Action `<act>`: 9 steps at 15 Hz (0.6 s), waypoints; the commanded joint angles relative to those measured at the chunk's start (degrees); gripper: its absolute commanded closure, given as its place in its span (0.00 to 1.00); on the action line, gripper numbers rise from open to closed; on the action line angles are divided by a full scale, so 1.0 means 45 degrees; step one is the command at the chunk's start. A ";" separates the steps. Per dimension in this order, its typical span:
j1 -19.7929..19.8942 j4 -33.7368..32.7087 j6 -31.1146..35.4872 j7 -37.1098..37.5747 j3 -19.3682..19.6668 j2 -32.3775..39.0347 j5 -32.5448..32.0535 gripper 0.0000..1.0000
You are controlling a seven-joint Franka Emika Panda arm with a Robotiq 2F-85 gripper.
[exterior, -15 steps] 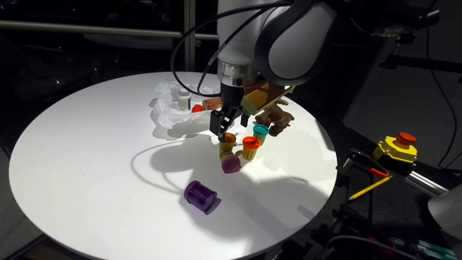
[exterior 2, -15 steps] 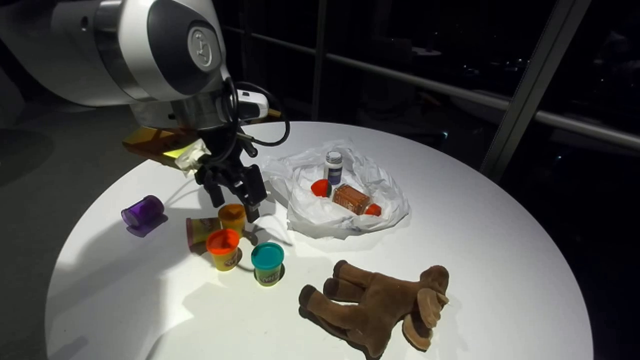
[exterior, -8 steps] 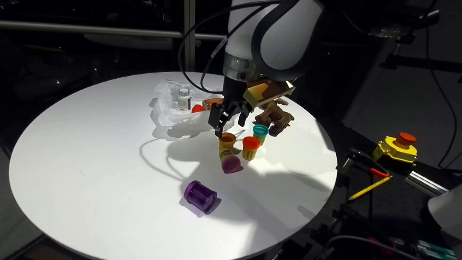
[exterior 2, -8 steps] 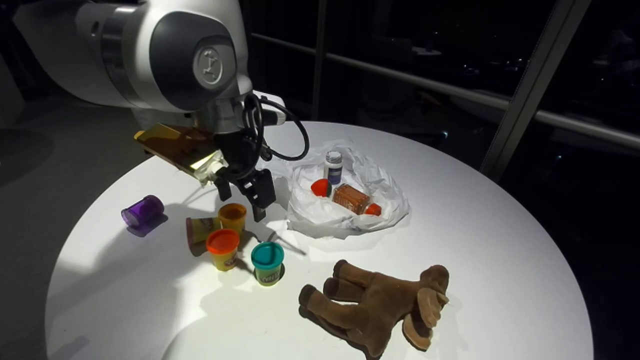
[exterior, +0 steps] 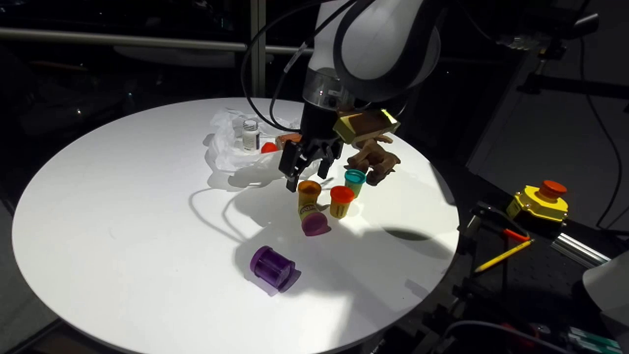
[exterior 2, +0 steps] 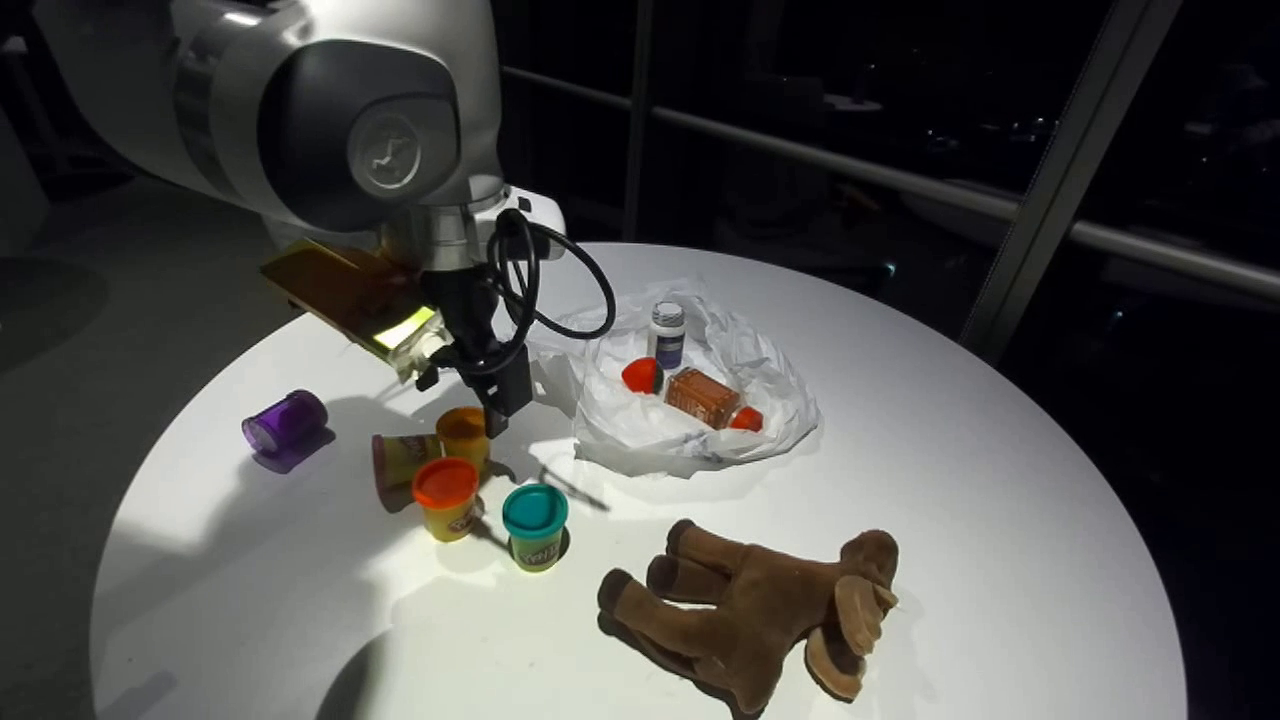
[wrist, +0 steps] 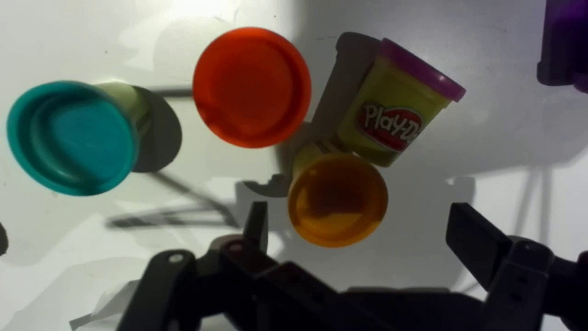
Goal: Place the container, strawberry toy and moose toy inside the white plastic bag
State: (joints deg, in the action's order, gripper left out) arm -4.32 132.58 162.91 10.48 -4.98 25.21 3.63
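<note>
Claw (wrist: 360, 224) spread wide, holding nothing, moose toy (exterior: 372, 156) on table (exterior: 123, 221), partly hidden in an exterior view, strawberry toy (exterior 2: 637, 376) in white plastic bag (exterior 2: 645, 442), purple cylinder (wrist: 567, 43) cut off in wrist view

I can't make out the tiny writing on the white bottle (exterior 2: 668, 347). In an exterior view, the arm (exterior: 327, 44) hides part of the white plastic bag (exterior: 224, 155) and one end of the orange-brown jar (exterior: 286, 140); a yellowish block (exterior: 363, 129) covers some of the moose toy (exterior: 376, 158). In the wrist view, a corner cuts the purple cylinder (wrist: 567, 41), the blurred gripper (wrist: 359, 223) is cut by the bottom edge, and I can't name the dark sliver (wrist: 2, 239) at the left edge.
</note>
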 commanded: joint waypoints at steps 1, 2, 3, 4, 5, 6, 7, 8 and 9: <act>-0.0015 0.0106 -0.0364 -0.0418 -0.0040 -0.0087 0.0203 0.00; -0.0126 0.0093 -0.0397 -0.0335 0.0107 -0.0030 0.0075 0.00; -0.0205 0.0074 -0.0390 -0.0258 0.0218 0.0035 -0.0009 0.00; -0.0223 0.0049 -0.0370 -0.0241 0.0268 0.0097 -0.0036 0.13; -0.0341 0.0013 -0.0319 -0.0124 0.0450 0.0171 -0.0168 0.27; -0.0251 -0.0020 -0.0217 -0.0224 0.0384 0.0257 -0.0078 0.34; -0.0249 -0.0050 -0.0231 -0.0230 0.0419 0.0320 -0.0063 0.42; -0.0280 -0.0064 -0.0231 -0.0199 0.0486 0.0366 -0.0093 0.51; -0.0285 -0.0081 -0.0236 -0.0193 0.0515 0.0407 -0.0094 0.58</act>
State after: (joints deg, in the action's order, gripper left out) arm -4.75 132.78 161.50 9.97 -3.73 26.64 3.47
